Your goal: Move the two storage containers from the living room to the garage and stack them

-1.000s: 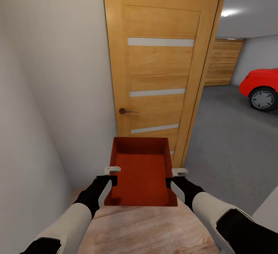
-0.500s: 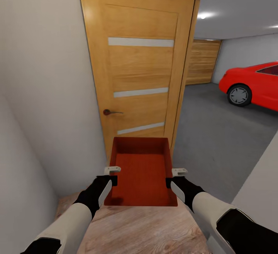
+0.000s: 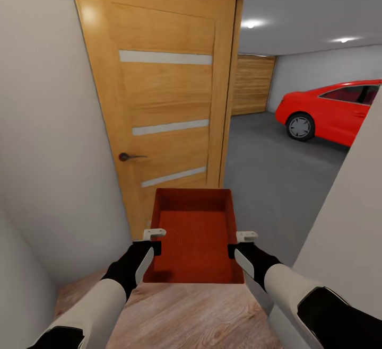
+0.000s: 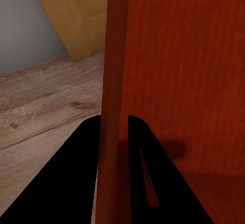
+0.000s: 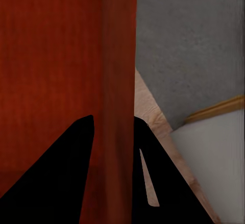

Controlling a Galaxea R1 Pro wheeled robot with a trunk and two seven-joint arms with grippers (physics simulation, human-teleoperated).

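One orange-red storage container [image 3: 194, 235] hangs level in front of me, topless and empty inside. My left gripper [image 3: 154, 234] is shut on its left wall and my right gripper [image 3: 246, 237] is shut on its right wall. In the left wrist view the two dark fingers of the left gripper [image 4: 113, 127] straddle the container's wall [image 4: 115, 55]. The right gripper [image 5: 115, 127] clamps the opposite wall [image 5: 118, 50] the same way. Through the doorway ahead lies the garage, with its dark grey concrete floor [image 3: 265, 174].
An open honey-wood door [image 3: 159, 94] with frosted strips and a dark handle [image 3: 127, 156] stands close ahead on the left. A white wall [image 3: 345, 221] juts in on the right. A red car [image 3: 334, 110] is parked inside the garage. Light wood planks [image 3: 185, 317] lie underfoot.
The whole view has swung to the right: the door sits further left in the picture and more of the garage and car shows. Both grippers keep the same hold on the container.
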